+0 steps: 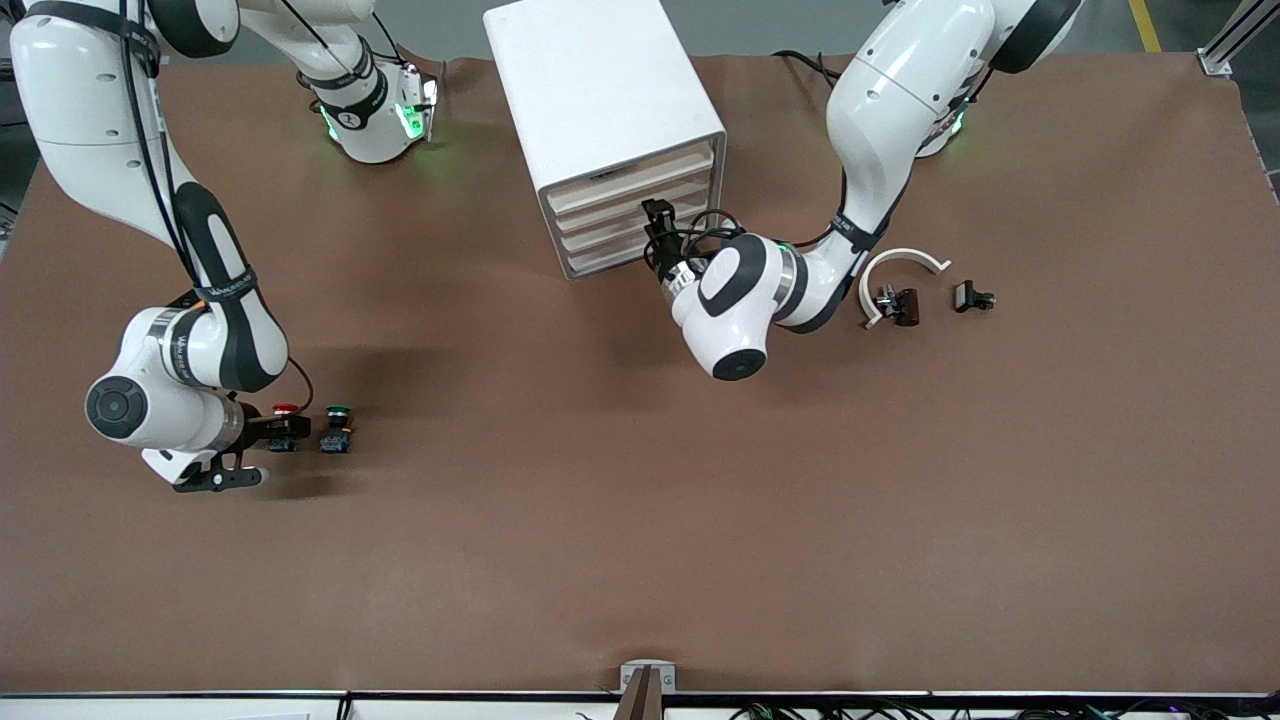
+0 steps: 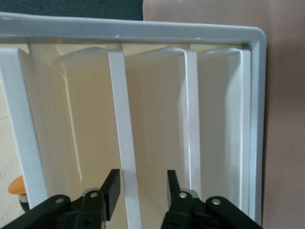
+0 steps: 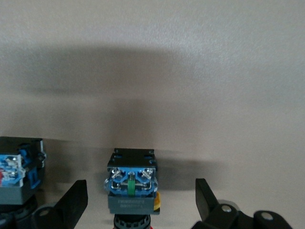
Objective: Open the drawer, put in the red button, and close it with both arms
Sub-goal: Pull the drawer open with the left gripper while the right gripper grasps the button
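Observation:
The white cabinet (image 1: pixel 600 90) stands at the table's robot-side edge, and its four cream drawer fronts look pushed in. My left gripper (image 1: pixel 655 215) is open at the front of a middle drawer (image 1: pixel 620 222). In the left wrist view the gripper (image 2: pixel 143 190) has its fingers on either side of one white drawer lip (image 2: pixel 125 124), not closed on it. The red button (image 1: pixel 286 410) lies near the right arm's end. My right gripper (image 1: pixel 285 432) is open around it. In the right wrist view the button's blue-black base (image 3: pixel 132 183) sits between the gripper's (image 3: pixel 140 200) spread fingers.
The green button (image 1: pixel 338 414) lies right beside the red one, toward the left arm's end, and also shows in the right wrist view (image 3: pixel 19 174). A white curved piece (image 1: pixel 900 262) and two small dark parts (image 1: pixel 900 305) (image 1: pixel 972 297) lie near the left arm. An orange thing (image 2: pixel 16 186) shows in one drawer.

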